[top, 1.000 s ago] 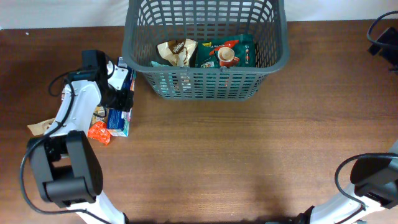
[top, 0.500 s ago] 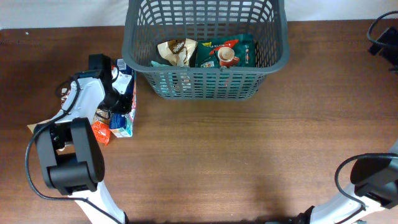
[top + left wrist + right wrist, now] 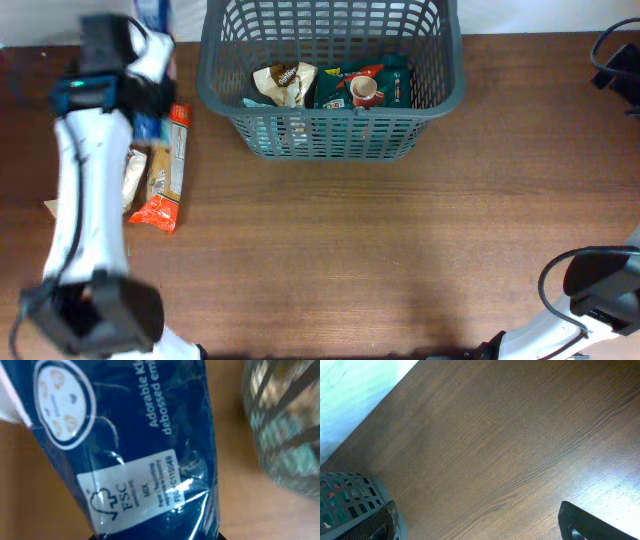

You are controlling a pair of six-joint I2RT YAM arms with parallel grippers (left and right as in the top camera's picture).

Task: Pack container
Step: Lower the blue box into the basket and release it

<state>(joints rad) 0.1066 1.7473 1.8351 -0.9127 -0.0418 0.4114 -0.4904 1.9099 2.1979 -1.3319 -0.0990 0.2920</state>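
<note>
The dark grey basket [image 3: 330,135] sits at the far middle of the table [image 3: 400,260], its far rim cut off by the top edge of the overhead view. In front of it and to its right the wood lies open right across to the black cable [image 3: 612,55] at the far right corner. To its left there is only a narrow strip of table between the basket wall and the raised left arm.

The basket's long axis runs left to right, and its mouth opens straight up at the camera. Inside lie a tan packet [image 3: 285,82] on the left and a green packet with a cup printed on it [image 3: 365,85] on the right, just beside each other.

The left gripper [image 3: 148,55] (blurred overhead) hangs above the table at the basket's left wall, closed on a dark blue packet [image 3: 150,445]. The packet fills the wrist view, so the pads themselves do not show. Under the arm an orange packet [image 3: 170,175] and a beige packet [image 3: 133,178] lie side by side on the table, with a brown packet [image 3: 55,207] nearer the left edge.

The right gripper [image 3: 477,512] is spread wide, its two fingers [image 3: 580,522] at opposite bottom corners of its view, with only bare wood between them. A corner of the basket [image 3: 347,502] shows beside the left finger.
</note>
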